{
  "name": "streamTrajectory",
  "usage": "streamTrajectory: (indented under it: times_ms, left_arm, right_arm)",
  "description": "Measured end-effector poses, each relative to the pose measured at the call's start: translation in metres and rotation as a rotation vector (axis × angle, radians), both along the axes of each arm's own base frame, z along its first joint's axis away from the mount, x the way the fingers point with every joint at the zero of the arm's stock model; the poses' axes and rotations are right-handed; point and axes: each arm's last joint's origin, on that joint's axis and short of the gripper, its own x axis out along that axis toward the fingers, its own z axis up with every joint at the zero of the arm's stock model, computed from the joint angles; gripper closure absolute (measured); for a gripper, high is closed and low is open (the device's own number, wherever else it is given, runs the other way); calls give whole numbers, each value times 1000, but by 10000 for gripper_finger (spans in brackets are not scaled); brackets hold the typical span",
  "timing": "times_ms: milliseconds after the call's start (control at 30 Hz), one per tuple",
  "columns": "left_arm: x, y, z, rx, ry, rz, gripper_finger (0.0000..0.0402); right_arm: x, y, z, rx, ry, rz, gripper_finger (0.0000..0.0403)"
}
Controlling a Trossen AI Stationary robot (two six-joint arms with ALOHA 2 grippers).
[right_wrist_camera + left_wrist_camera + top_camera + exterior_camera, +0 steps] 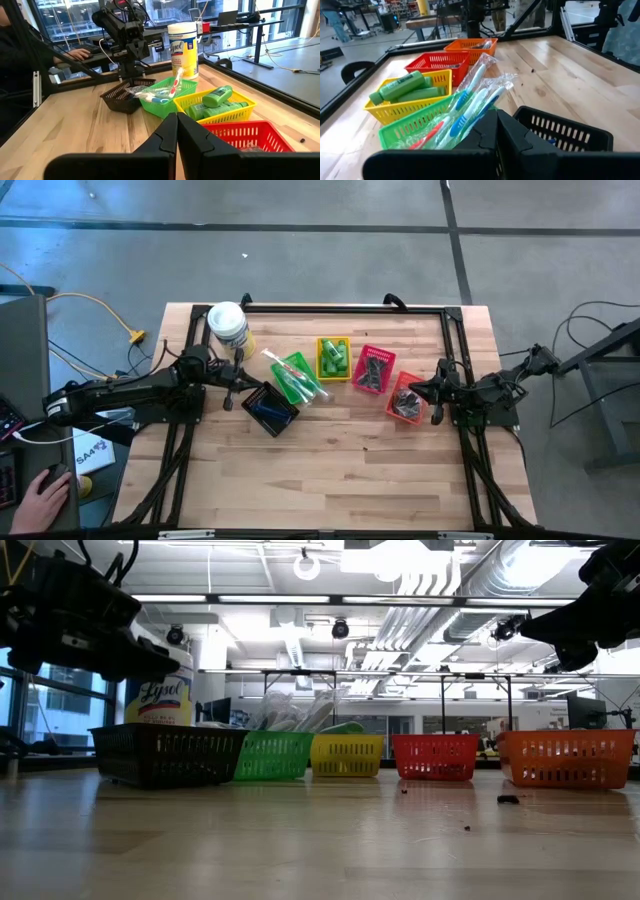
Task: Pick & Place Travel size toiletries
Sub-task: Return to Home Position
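Together, bright green mini bottles (402, 86) lie in yellow basket (395, 113).

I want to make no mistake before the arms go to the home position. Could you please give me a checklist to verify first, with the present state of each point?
1. Left gripper empty: ok, it is shut with nothing in it.
2. Right gripper empty: ok, it is shut with nothing in it.
3. Green bottles inside the yellow basket: ok.
4. Toothbrushes fully inside the green basket: not ok, their ends stick out over the rim.
5. Table free of loose toiletries: cannot tell, a small dark bit lies in front of the orange basket.
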Motion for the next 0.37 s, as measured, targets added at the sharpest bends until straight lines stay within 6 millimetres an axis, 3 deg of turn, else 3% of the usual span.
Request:
streamTrajectory:
  times_ms: [367]
  left_arm:
    - [0,0,-2,-9,19,0,401]
  right_arm:
    - [0,0,0,-1,1,0,400]
